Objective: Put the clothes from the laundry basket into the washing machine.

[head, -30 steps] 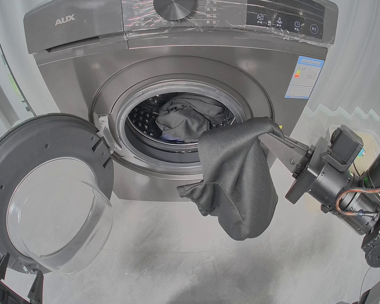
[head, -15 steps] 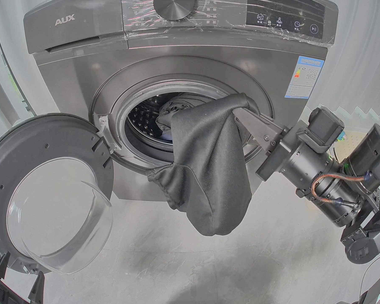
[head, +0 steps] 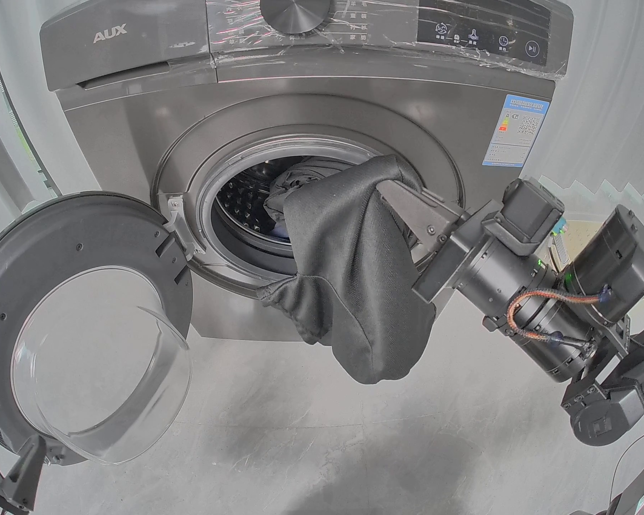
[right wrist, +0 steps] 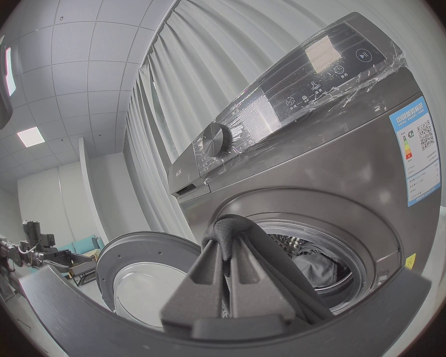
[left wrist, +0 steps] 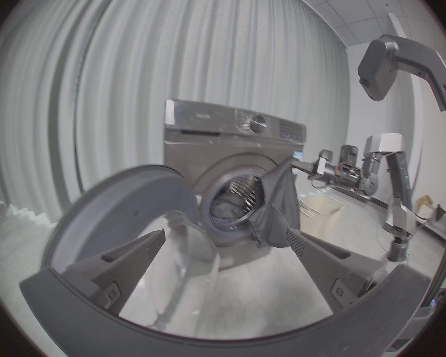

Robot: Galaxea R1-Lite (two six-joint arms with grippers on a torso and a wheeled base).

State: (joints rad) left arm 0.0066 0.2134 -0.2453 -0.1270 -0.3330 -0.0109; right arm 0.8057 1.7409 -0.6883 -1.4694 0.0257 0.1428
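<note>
1. Head view, nearest: left gripper (left wrist: pixel 223 234) fingers apart, beside the open door (head: pixel 71 252).
2. Right gripper (head: pixel 397 193) is clamped on a dark garment (head: pixel 358 273), which hangs mostly outside the washing machine (head: pixel 122 130) mouth, so this piece is not yet in.
3. Clothes (head: pixel 293 177) already lie inside the drum; I cannot tell what remains in the laundry basket (left wrist: pixel 319 211).

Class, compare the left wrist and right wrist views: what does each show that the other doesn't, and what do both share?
Left wrist view alone: the laundry basket on the floor beside the washing machine. Right wrist view alone: a lit ceiling panel. Both: the machine, its open door, and the right gripper shut on the dark garment at the drum's mouth.
</note>
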